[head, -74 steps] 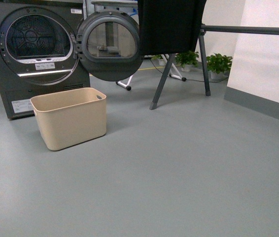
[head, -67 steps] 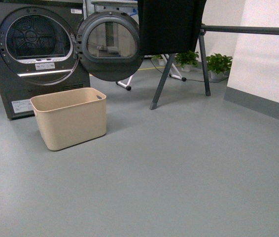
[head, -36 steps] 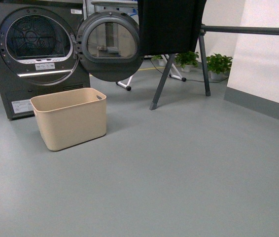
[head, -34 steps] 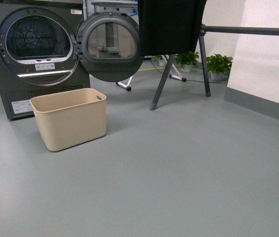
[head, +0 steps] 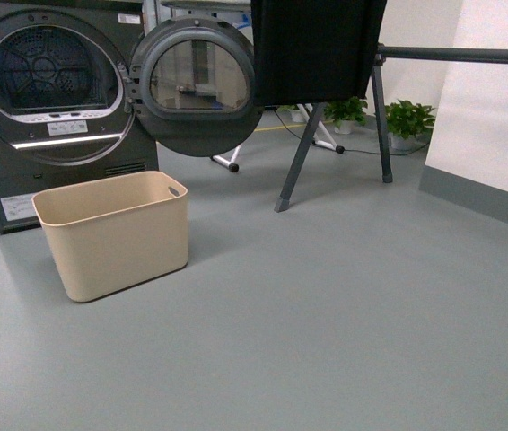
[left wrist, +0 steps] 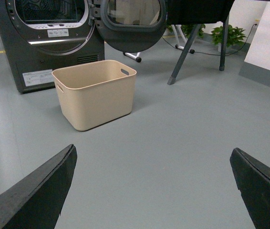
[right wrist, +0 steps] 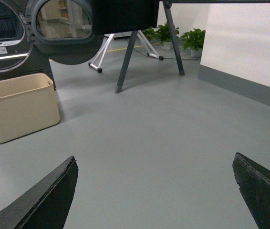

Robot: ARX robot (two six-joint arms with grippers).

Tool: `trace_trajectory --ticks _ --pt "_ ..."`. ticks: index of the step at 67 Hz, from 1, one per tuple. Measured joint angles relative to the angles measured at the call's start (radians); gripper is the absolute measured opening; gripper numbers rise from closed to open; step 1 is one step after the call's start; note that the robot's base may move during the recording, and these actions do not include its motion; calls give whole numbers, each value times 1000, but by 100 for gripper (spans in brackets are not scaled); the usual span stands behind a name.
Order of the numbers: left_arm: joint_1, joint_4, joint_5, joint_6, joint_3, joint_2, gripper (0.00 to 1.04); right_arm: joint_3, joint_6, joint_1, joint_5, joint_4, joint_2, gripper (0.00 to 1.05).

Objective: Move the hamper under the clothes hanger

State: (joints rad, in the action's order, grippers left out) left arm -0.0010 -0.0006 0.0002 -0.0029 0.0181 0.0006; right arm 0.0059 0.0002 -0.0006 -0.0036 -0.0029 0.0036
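The beige hamper (head: 115, 235) stands empty on the grey floor in front of the washing machine, left of the clothes hanger and apart from it. The clothes hanger's dark bar (head: 460, 54) runs to the right on angled legs (head: 293, 162), with a black cloth (head: 317, 49) draped over it. Neither arm shows in the front view. My left gripper (left wrist: 152, 149) is open over bare floor, the hamper (left wrist: 97, 93) well ahead of it. My right gripper (right wrist: 154, 156) is open too, with the hamper (right wrist: 18, 107) far off to one side and a hanger leg (right wrist: 127, 59) ahead.
A dark grey washing machine (head: 48, 99) stands behind the hamper with its round door (head: 196, 85) swung open towards the hanger. Potted plants (head: 411, 117) sit at the back. A white wall with a grey skirting (head: 478, 193) bounds the right side.
The whole front view has drawn nearer to the scene: the hamper and the machine look larger and sit lower left. The hamper keeps its place by the machine.
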Motion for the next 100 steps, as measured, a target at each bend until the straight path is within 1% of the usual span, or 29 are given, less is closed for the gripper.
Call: trace_trajectory --ticks 100 --pt "0 0 0 0 0 1 98 0 0 0 2 0 0 97"
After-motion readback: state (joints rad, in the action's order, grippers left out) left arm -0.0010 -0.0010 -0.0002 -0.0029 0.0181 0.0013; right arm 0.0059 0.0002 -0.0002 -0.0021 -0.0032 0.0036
